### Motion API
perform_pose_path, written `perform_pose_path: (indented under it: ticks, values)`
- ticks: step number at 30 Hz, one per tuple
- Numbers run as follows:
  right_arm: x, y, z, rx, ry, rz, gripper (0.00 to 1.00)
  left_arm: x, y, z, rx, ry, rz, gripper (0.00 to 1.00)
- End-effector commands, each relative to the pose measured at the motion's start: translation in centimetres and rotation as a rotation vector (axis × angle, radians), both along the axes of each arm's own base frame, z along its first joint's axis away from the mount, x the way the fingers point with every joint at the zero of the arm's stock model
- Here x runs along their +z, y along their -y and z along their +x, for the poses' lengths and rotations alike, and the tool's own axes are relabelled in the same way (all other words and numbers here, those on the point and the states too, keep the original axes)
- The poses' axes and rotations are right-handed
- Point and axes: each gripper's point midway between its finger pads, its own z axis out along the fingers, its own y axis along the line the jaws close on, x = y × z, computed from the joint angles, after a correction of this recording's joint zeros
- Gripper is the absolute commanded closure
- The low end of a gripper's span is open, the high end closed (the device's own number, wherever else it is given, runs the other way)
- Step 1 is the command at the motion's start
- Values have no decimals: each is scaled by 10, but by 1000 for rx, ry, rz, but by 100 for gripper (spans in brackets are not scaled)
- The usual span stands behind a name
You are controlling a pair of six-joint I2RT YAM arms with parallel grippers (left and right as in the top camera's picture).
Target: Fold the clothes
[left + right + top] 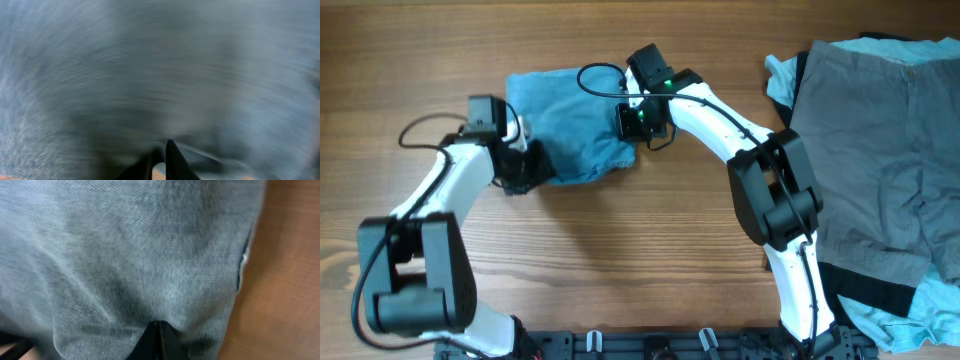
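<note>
Jeans [570, 125]: folded into a compact bundle, centre-left on worktop [620, 260]. Grey shorts [880, 150] lie unfolded at far right.
Step, likely: tidying the last fold. Next: let go, fetch another garment.
Left gripper [525, 170] is at the bundle's lower-left corner, right gripper [632, 120] at its right edge. Both are closed; can't tell if denim is pinched.

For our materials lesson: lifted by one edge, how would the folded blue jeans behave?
Probably floppy: the jeans lie in soft, rumpled layers, so the fold would likely sag open. Perhaps heavyish: the woven denim looks thick.
</note>
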Motion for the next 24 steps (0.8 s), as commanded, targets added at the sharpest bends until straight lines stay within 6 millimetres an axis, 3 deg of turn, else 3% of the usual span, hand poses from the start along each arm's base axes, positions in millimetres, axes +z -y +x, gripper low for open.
perform_pose_path:
  ticks: [1,4,7,9,12,13,15,17,19,20,21,24]
  values:
    - [6,-6,-30,1,-132,22,96,-33,-53,-19,245,-132,159,96]
    - [30,-2,-41,53,-121,24,96,-24,-84,-3,330,-65,155,96]
    - [84,-3,-42,145,10,78,96,14,-109,27,359,79,89,93]
    - [118,-6,-32,181,138,119,96,48,-112,47,317,196,22,89]
    - [170,-12,10,176,449,140,95,113,-100,72,246,388,-100,83]
    - [179,-15,22,161,518,150,96,130,-91,75,216,438,-131,82]
    - [185,-24,40,149,600,182,96,139,-75,75,168,457,-147,80]
    - [174,-24,52,127,625,159,96,133,-52,71,68,445,-138,80]
    - [138,-16,70,79,620,64,95,115,-26,63,-26,389,-118,80]
    - [110,-13,75,56,587,16,95,105,-18,58,-45,355,-100,80]
    - [63,-7,76,13,491,-34,95,87,-7,52,-73,303,-60,79]
    - [-10,2,54,-89,234,-47,96,64,2,41,-104,239,-8,76]
